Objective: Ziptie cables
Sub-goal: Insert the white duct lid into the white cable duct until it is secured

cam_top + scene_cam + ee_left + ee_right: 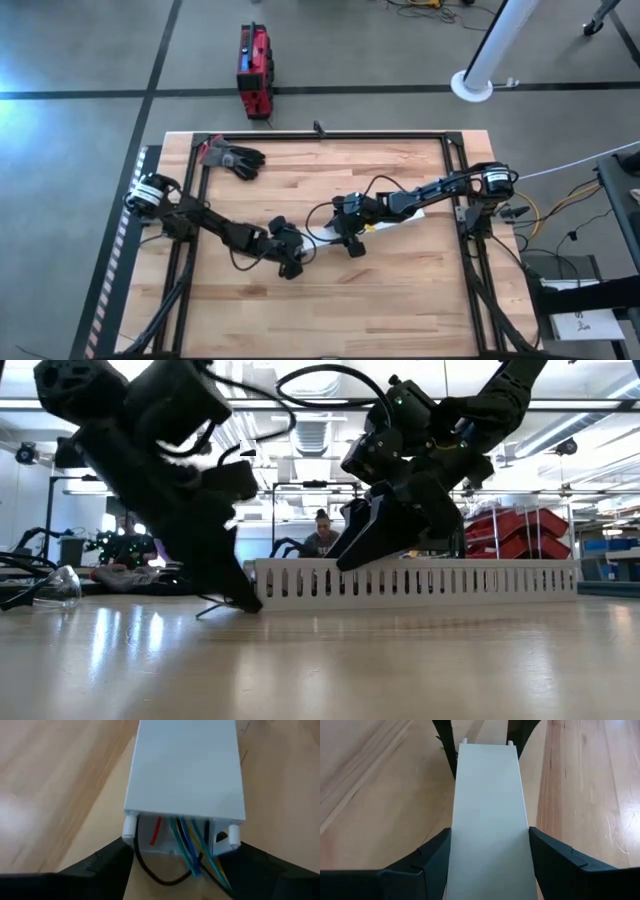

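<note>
My left fingers (175, 870) spread round the channel (185, 770) end, right fingers (490, 865) closed on the channel's sides, holding it; gather cables (192, 845) squarely first.

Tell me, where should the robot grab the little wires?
Probably the loose wires poking out of the white channel's open end, coming in from that end between the left hand's fingers; the lid hides the rest, so only there are they bare.

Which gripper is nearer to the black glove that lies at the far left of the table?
The left. The left gripper is near the table's middle, diagonally below the black glove in the high view. The right gripper is farther right, over the white channel.
</note>
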Controlling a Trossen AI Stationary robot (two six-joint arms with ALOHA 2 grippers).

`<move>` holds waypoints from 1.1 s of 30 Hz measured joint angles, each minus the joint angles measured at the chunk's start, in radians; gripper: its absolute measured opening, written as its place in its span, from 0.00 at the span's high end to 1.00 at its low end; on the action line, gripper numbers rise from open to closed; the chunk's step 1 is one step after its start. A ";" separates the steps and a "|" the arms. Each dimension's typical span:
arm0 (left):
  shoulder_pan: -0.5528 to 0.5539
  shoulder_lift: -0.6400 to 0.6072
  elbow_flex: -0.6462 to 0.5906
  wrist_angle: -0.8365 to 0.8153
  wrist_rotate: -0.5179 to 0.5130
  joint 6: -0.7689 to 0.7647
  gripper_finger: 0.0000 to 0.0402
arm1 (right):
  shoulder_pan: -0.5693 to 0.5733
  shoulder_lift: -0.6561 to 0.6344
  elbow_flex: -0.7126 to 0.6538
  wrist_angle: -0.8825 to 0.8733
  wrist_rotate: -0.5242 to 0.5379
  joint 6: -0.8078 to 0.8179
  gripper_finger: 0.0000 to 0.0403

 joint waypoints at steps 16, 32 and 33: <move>-0.009 0.046 -0.010 0.065 -0.060 0.012 0.46 | -0.003 0.002 -0.006 0.037 -0.029 0.005 0.46; -0.010 0.050 -0.014 0.082 -0.079 0.023 0.46 | -0.002 0.006 -0.008 0.100 -0.047 0.051 0.46; -0.010 0.050 -0.014 0.082 -0.079 0.023 0.46 | -0.002 0.006 -0.008 0.100 -0.047 0.052 0.46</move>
